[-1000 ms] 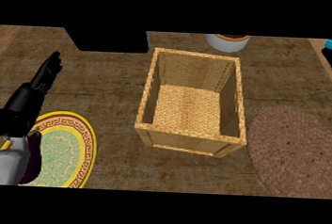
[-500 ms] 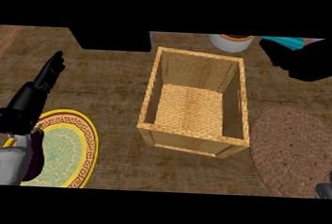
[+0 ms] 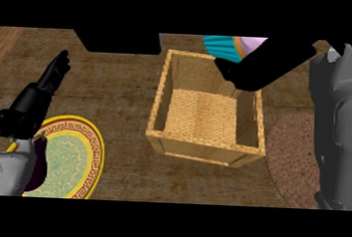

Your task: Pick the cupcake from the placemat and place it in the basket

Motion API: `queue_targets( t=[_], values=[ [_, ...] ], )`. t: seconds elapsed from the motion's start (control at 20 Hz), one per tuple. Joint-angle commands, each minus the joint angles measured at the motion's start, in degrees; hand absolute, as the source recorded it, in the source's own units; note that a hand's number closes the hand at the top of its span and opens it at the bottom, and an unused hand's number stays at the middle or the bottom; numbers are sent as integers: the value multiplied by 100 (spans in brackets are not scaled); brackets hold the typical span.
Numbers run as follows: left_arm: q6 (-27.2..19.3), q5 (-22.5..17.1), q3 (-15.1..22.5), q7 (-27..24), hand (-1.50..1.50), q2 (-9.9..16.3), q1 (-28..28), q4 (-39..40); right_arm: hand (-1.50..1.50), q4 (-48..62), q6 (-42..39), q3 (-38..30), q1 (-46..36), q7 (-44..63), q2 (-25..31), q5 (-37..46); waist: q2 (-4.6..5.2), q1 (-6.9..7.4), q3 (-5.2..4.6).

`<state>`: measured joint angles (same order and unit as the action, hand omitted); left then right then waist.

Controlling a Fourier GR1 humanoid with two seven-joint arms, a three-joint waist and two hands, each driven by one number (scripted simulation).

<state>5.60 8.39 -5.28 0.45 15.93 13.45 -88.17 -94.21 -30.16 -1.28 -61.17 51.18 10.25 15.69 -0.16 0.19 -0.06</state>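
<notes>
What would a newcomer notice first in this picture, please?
First the open basket in the middle, with nothing visible inside. Then the right hand above its far right corner, curled round the cupcake with its teal wrapper and pink top. At the lower left lies a yellow-rimmed plate, with the left hand resting open beside it.

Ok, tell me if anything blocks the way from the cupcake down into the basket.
Nothing visible does. The right hand holds the cupcake over the far rim of the basket, whose top is open and whose woven floor shows bare. The left hand rests off to the left, above the plate, away from that path.
</notes>
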Motion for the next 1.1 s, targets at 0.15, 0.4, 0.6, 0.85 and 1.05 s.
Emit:
queue_targets(
  t=[0.15, 0.4, 0.6, 0.85, 1.05],
  values=[
    [-39, 3, 65, 215, 0, -120, 64, -190, 150, 366, -573, 806, 12, 274, 416, 568, 10, 8, 2],
    [151, -22, -91, -22, 0, 124, -229, -186, 150, 479, -1033, 977, -155, 142, 772, 670, 4, 33, 1],
    [23, 74, -81, -354, 0, -22, -298, 13, -150, 835, -1172, 910, -17, -43, 540, 396, 14, 17, 1],
    [79, 49, -128, -1, 0, -7, 73, 86, -150, 747, -1012, 730, 75, 132, 144, 85, 14, -5, 3],
    [92, 72, -133, -80, 0, -23, 162, 206, -150, 21, -531, 371, 145, 427, -54, -37, 2, -62, 4]
  ],
)
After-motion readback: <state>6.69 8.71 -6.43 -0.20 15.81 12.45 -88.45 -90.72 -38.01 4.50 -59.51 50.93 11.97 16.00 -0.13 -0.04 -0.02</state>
